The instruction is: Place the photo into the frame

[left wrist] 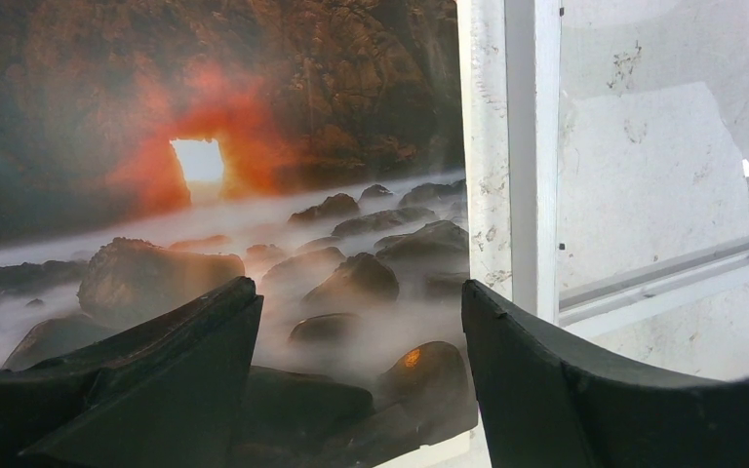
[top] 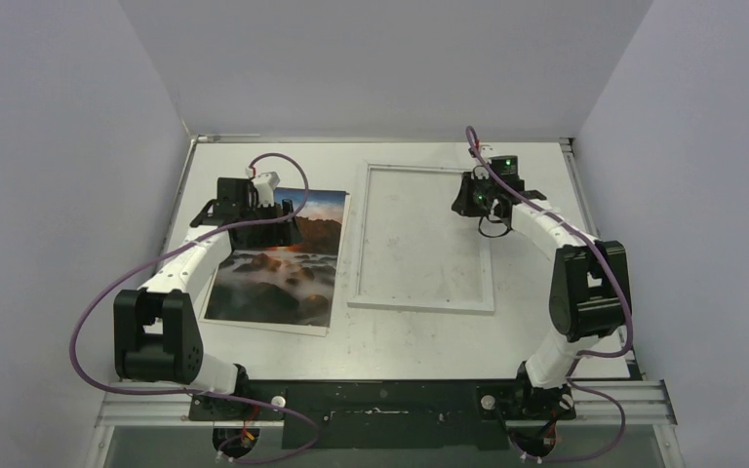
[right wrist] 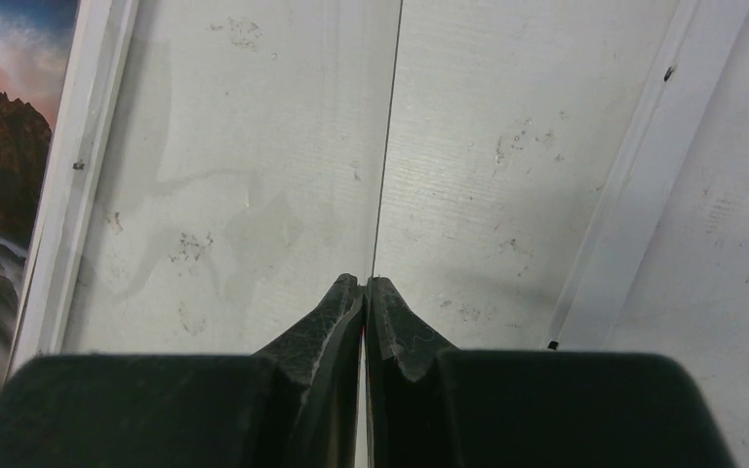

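Left jaws hang spread wide, low over the photo, which lies flat on the worktop just beside the empty frame. Right jaws are pressed together over the frame's right side. Looks like pickup stage; next up is probably getting under a photo edge.

Brightly, evenly lit from above; faint shadows on the desk. Hazy sheen over the photo, soft blur at the left pincer.
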Tool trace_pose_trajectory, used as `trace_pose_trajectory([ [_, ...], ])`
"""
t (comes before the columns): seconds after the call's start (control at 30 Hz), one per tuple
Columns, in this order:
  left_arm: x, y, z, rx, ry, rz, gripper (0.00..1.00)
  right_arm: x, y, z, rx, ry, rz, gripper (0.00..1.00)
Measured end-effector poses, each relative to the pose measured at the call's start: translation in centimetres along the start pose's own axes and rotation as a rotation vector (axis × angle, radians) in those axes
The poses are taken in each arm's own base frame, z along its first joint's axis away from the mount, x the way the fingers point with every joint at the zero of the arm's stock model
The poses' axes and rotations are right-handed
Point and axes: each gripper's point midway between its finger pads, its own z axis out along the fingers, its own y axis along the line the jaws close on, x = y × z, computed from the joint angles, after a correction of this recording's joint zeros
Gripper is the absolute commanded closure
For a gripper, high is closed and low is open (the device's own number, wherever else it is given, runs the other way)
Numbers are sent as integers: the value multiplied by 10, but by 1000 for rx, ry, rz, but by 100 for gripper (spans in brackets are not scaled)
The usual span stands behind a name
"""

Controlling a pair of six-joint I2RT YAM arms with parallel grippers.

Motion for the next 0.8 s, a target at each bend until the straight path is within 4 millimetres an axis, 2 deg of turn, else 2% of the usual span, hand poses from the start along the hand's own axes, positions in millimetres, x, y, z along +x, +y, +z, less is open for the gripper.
trace_pose_trajectory([
  [0.5,3,0,-1,-1,10,4,27,-6,-4,5,-5,24,-40,95],
  [0.8,3,-1,-2,0,11,6,27,0,-7,12,1,44,-43,95],
])
